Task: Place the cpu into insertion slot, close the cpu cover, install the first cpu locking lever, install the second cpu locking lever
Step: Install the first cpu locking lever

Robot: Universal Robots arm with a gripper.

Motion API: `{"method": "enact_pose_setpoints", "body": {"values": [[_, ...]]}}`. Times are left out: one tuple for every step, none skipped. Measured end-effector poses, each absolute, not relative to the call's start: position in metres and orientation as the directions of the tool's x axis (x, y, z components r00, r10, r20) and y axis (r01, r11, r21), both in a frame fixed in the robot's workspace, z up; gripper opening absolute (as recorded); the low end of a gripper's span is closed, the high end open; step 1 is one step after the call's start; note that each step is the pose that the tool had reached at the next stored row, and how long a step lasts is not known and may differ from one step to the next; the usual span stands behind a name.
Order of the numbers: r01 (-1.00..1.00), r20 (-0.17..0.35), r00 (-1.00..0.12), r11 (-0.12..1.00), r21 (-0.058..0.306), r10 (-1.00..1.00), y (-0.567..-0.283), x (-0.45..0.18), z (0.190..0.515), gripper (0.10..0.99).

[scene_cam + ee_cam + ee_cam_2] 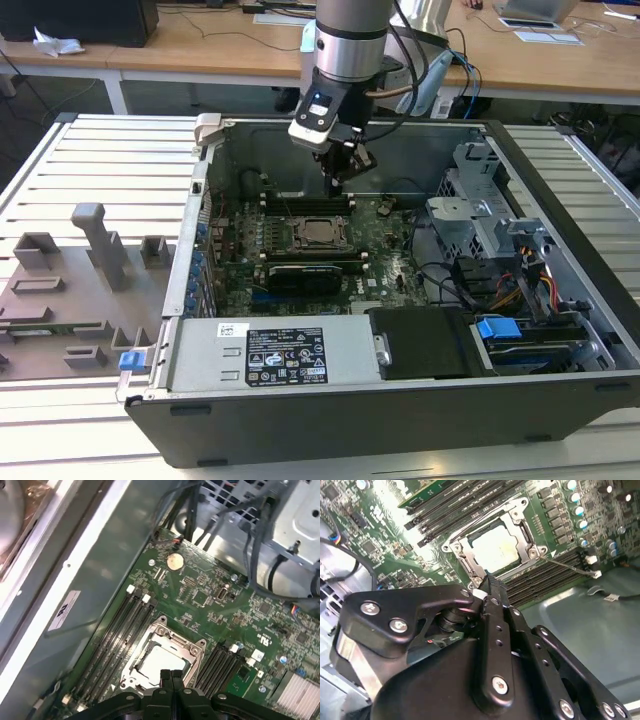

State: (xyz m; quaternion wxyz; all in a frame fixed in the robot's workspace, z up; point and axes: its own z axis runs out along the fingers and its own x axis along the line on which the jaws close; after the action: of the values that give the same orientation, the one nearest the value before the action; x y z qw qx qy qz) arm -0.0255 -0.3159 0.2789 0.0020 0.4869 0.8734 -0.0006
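The cpu lies flat in the insertion slot on the green motherboard, its silver-grey top showing. The cpu cover, a silver frame with a large window, lies down around the chip. A thin wire locking lever sticks out sideways from one corner of the socket. In the first wrist view the cpu and the cpu cover sit just beyond my fingertips. My gripper hangs a little above the socket, toward the case's back wall. It is shut with nothing between its fingers.
The motherboard lies inside an open computer case. Long black memory slots flank the socket. A power supply sits at the front and a metal drive cage with cables on the exterior view's right. A grey fixture plate lies left of the case.
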Motion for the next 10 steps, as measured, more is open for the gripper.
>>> {"method": "enact_pose_setpoints", "body": {"values": [[0.838, -0.004, -0.546, 0.546, 0.001, 0.838, -0.3159, -0.0255, 0.2789, 0.106], [0.821, -0.004, -0.571, 0.571, 0.001, 0.821, -0.3159, -0.0255, 0.2789, 0.106], [0.813, -0.004, -0.582, 0.582, 0.001, 0.813, -0.3159, -0.0255, 0.2789, 0.106], [0.805, -0.004, -0.593, 0.593, 0.001, 0.805, -0.3159, -0.0255, 0.2789, 0.106], [0.787, -0.004, -0.617, 0.617, 0.001, 0.787, -0.3159, -0.0255, 0.2789, 0.106], [0.773, -0.004, -0.634, 0.634, 0.001, 0.773, -0.3159, -0.0255, 0.2790, 0.106], [0.765, -0.004, -0.643, 0.643, 0.001, 0.765, -0.3159, -0.0255, 0.2789, 0.106], [0.755, -0.004, -0.656, 0.656, 0.001, 0.755, -0.3159, -0.0255, 0.2790, 0.106], [0.743, -0.004, -0.669, 0.669, 0.001, 0.743, -0.3159, -0.0255, 0.2789, 0.106], [0.727, -0.004, -0.687, 0.687, 0.001, 0.727, -0.3159, -0.0255, 0.2790, 0.106]]}}
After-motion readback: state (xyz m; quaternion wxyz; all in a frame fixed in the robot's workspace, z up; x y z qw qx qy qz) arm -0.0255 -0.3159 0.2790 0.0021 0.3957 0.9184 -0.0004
